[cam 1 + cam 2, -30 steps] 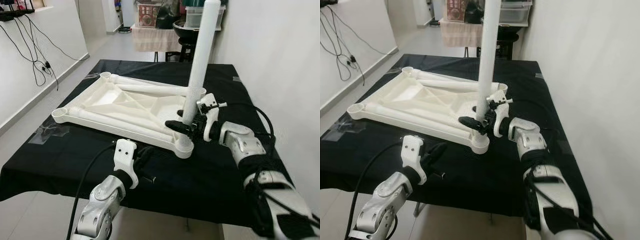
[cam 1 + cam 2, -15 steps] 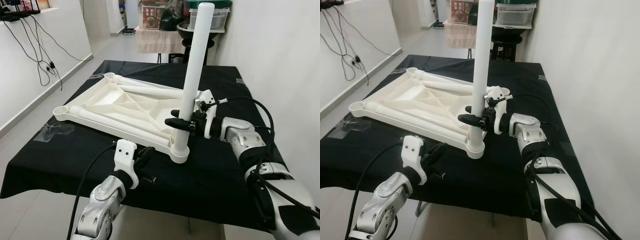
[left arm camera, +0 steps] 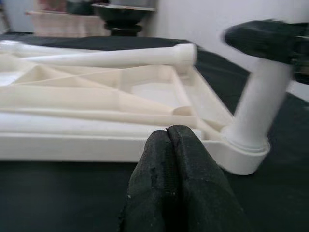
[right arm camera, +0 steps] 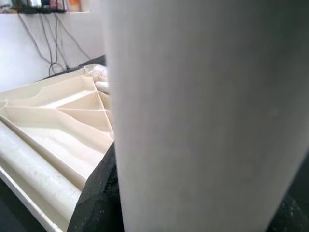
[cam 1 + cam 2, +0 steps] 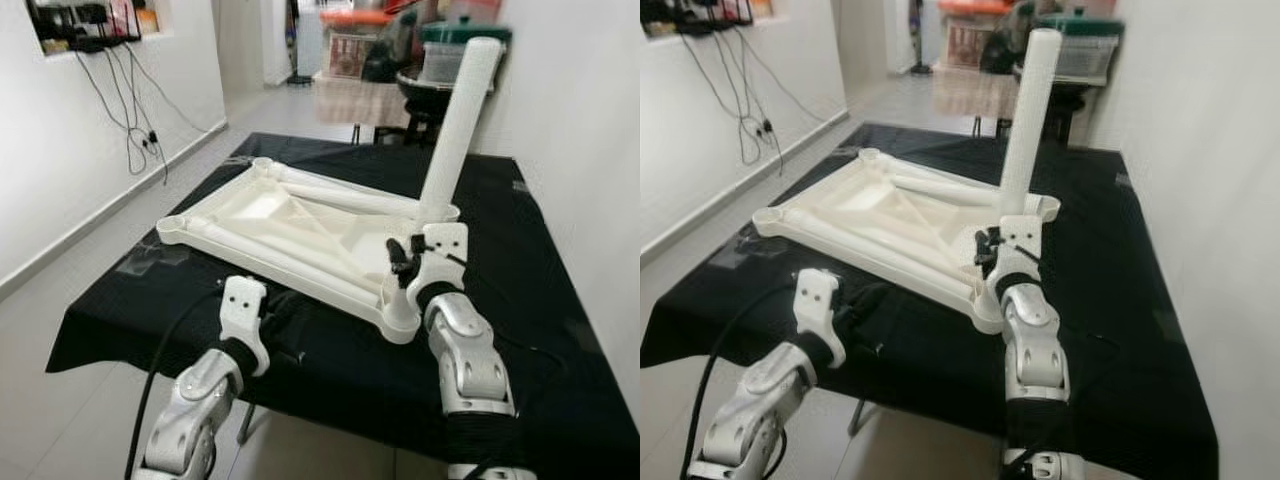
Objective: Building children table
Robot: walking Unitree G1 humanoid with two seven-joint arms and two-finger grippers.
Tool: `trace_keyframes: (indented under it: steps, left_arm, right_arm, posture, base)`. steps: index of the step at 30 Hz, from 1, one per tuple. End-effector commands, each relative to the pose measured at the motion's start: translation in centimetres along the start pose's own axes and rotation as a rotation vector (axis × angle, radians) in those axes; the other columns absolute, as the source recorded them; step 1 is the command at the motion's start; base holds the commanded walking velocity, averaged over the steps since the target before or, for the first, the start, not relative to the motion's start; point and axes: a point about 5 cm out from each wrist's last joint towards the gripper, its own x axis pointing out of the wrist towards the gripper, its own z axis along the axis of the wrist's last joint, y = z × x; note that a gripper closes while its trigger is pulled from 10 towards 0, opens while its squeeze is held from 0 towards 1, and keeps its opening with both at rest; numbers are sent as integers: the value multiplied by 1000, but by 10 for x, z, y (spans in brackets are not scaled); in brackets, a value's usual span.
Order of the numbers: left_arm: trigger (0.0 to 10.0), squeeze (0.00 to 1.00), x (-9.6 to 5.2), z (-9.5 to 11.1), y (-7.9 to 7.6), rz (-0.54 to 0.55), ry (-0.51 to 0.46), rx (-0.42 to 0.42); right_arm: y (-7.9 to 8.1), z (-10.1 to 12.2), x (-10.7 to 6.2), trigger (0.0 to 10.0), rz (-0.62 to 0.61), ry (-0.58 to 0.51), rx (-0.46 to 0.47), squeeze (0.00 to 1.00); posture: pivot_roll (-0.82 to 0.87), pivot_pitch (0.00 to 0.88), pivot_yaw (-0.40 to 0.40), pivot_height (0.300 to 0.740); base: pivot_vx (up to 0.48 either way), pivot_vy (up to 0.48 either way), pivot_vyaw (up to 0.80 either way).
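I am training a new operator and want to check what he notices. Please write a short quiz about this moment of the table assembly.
1. True or false: the left hand is holding a table leg.
2. Which hand grips the white leg? A: the left. B: the right. C: neither.
3. Fill in the missing word: the upturned table top lies on a ___ cloth.

Key
1. False: its fingers are shut together on nothing, just in front of the table top's edge.
2. B: the right hand holds the tilted leg just above the near corner socket.
3. Black.
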Motion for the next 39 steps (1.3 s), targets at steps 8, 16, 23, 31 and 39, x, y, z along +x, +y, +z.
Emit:
trace_keyframes:
  steps: [8,16,23,31,39]
  left_arm:
    - [10000,0,2,-4,-1,-5,17,-3]
    - [10000,0,4,-4,-3,-3,12,-9]
    - [10000,0,5,-5,-4,-4,11,-11]
    - [10000,0,5,-5,-5,-4,12,-15]
    - [10000,0,4,-5,-6,-5,10,-26]
  right_arm:
    - [12,-16,4,10000,202,103,14,1000]
    - [-12,1,12,10000,681,63,-68,0]
    - [-20,19,25,10000,817,93,-96,0]
    - [-13,28,26,0,953,105,-64,0]
    - [-27,12,15,0,960,68,-59,0]
  posture:
    - [-2,6,-36,740]
    - [-3,0,-47,740]
    - [3,0,-53,740]
    - [6,0,-57,740]
    - [-17,8,-50,740]
  base:
    - [0,0,0]
    - [0,0,0]
    - [0,0,0]
    - [0,0,0]
    - [0,0,0]
